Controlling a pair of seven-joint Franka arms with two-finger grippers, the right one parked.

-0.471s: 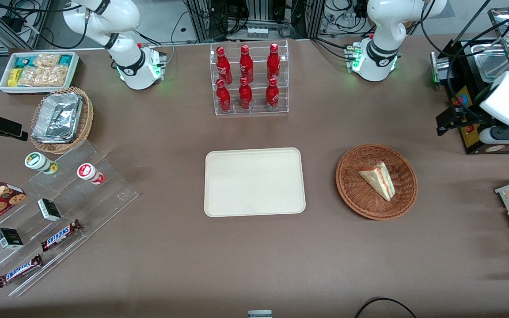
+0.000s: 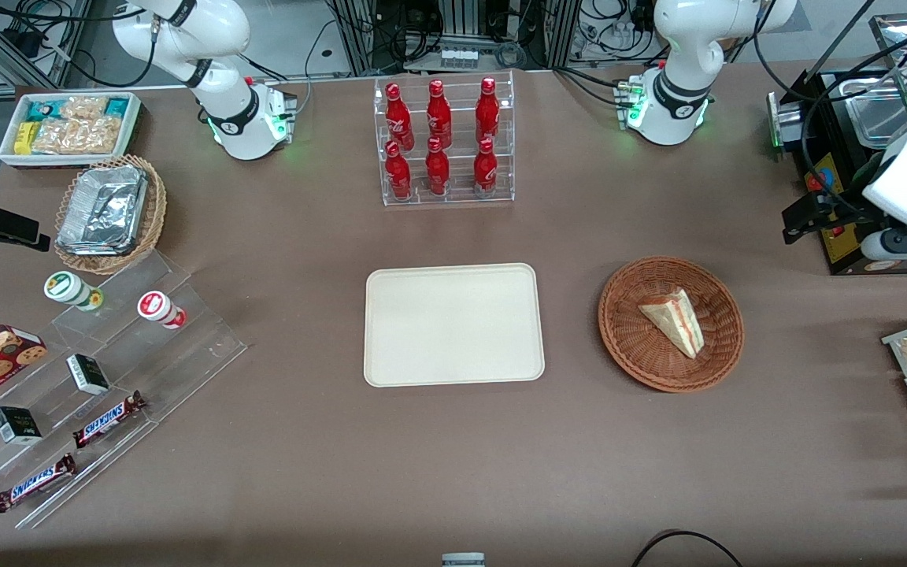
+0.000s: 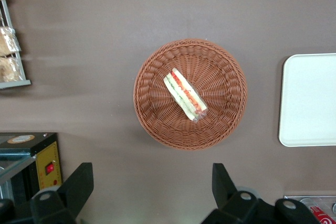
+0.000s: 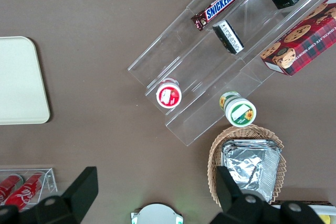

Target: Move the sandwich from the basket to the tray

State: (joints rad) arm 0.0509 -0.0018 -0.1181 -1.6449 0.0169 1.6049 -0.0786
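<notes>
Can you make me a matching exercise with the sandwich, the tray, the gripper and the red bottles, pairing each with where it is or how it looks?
1 sandwich
2 tray
3 gripper
4 red bottles

A in a clear rack
B open, high above the table
C bare
D in the basket

1-D, 2-C, 3-B, 4-A

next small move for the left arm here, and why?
Probably bring the gripper over the basket and descend toward the sandwich. The fingers are open with nothing between them, well above the table and off the basket's rim, and the sandwich lies in the basket. The tray beside it holds nothing.
</notes>
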